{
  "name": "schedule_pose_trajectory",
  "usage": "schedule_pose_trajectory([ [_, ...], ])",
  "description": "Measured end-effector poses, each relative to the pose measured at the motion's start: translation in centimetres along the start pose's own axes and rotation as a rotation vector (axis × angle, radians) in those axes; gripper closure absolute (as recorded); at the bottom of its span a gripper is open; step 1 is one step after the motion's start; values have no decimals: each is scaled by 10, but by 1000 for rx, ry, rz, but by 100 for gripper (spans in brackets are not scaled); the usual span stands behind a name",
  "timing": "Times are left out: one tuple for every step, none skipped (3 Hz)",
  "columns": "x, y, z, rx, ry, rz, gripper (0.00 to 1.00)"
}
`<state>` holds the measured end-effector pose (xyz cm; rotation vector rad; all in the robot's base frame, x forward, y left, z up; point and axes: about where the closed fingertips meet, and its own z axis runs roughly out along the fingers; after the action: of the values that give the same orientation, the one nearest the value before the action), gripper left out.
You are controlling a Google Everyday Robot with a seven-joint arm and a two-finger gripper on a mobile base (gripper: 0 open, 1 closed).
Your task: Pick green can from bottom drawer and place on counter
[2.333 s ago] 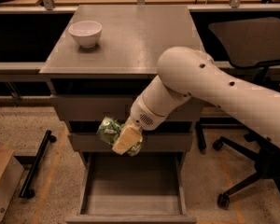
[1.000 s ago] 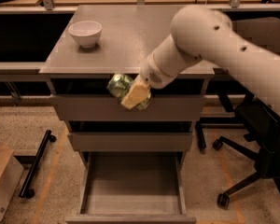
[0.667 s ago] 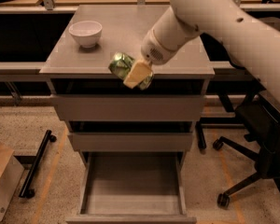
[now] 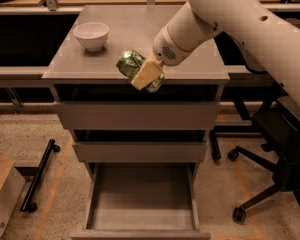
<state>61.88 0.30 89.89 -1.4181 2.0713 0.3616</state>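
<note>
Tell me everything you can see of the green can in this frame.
The green can is small and shiny, metal by its look, green with pale markings. It is tilted and clamped in the gripper, whose tan finger crosses its side and hides part of it. It sits over the front edge of the counter; it is held up clear of the slab.

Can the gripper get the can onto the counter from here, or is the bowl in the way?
Probably yes. The gripper, shut on the green can, is at the counter's front edge; the white bowl sits off at the back left, apart from it.
</note>
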Motion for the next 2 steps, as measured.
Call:
schedule_pose_trajectory([
  [15, -3, 13, 46, 36, 62, 100],
  [18, -49, 6, 166, 145, 16, 100],
])
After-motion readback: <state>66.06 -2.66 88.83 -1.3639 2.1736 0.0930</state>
